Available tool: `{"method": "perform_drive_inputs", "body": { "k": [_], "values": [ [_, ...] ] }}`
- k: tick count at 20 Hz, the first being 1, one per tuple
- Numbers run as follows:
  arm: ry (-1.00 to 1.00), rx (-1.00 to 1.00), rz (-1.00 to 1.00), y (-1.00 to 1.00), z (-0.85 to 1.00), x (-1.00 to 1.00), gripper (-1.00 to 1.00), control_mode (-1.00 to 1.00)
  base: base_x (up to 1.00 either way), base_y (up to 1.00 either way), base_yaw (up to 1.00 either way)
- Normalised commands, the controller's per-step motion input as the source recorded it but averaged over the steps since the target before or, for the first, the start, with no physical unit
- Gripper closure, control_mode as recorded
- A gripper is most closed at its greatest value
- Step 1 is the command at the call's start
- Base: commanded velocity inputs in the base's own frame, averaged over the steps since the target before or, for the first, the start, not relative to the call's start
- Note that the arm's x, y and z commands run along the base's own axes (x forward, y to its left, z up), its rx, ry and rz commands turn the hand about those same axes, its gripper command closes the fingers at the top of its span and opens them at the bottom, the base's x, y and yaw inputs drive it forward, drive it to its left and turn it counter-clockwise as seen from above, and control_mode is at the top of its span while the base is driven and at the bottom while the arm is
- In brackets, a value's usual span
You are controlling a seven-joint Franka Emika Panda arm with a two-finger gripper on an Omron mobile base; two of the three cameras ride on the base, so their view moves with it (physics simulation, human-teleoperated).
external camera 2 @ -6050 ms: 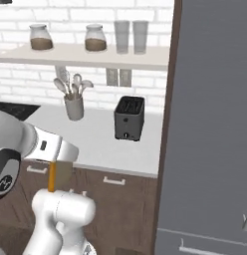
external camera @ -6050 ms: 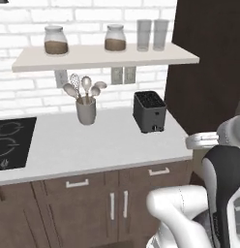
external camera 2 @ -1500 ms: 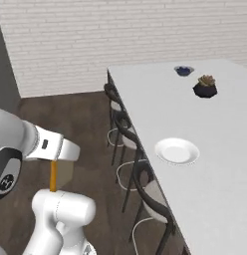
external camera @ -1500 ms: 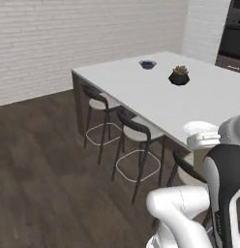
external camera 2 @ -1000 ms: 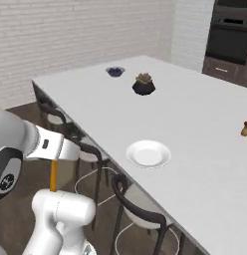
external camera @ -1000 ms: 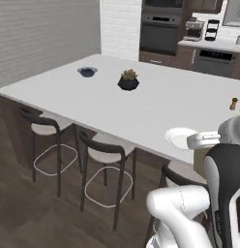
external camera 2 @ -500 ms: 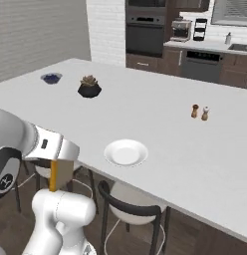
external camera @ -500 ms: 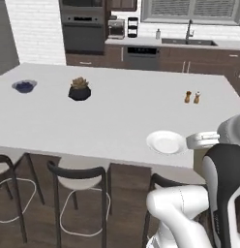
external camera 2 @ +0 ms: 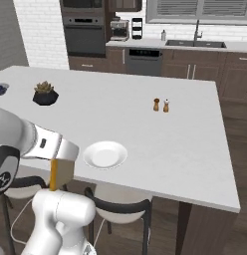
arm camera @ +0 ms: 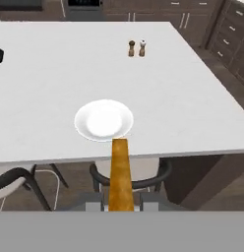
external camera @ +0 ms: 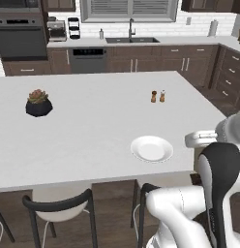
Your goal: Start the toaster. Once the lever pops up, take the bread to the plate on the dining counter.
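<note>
White tabletop of the dining counter (external camera: 93, 121) spreads across the middle of both base views, with dark cabinets, a sink under a window and a built-in oven (external camera 2: 85, 32) lining the far wall.

The bread (arm camera: 120, 174) is gripped on edge in the hand (arm camera: 121, 206), closed on its lower end; in the hand view it rises as a narrow tan strip from the bottom centre, its top reaching the near rim of the plate in the picture. In the right base view the bread (external camera 2: 54, 175) shows as a thin orange-brown sliver hanging below the wrist at lower left, held off the tabletop's near edge, over the stools' side.

The plate (external camera: 152, 148) lies flat on the tabletop close to its near edge, right of centre in the left base view, left of centre in the right base view (external camera 2: 105, 154), and nothing rests on it. It sits centre-left in the hand view (arm camera: 104, 120).

Beyond the plate, well apart from it, a pair of small salt and pepper shakers (external camera: 158, 96) stand just beside each other. A dark pot with a succulent (external camera: 38, 103) stands far toward the left of the tabletop. A black-framed stool (external camera: 59, 210) with a pale seat is tucked under the near edge at lower left of the left base view.
</note>
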Motion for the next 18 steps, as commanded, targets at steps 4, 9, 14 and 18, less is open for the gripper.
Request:
{"method": "perform_drive_inputs", "body": {
  "k": [4, 9, 14, 18],
  "values": [
    [0.00, 0.01, -0.38, 0.00, 0.00, 0.66, 1.00, -1.00, 0.00, 0.00, 0.00],
    [0.00, 0.09, -0.16, -0.06, 0.00, 0.68, 1.00, -1.00, 0.00, 0.00, 0.00],
    [0.00, 0.18, -0.01, -0.09, -0.16, 0.77, 1.00, -1.00, 0.00, 0.00, 0.00],
    [0.00, 0.18, 0.00, 0.00, -0.38, 0.96, 1.00, -1.00, 0.00, 0.00, 0.00]
  ]
}}
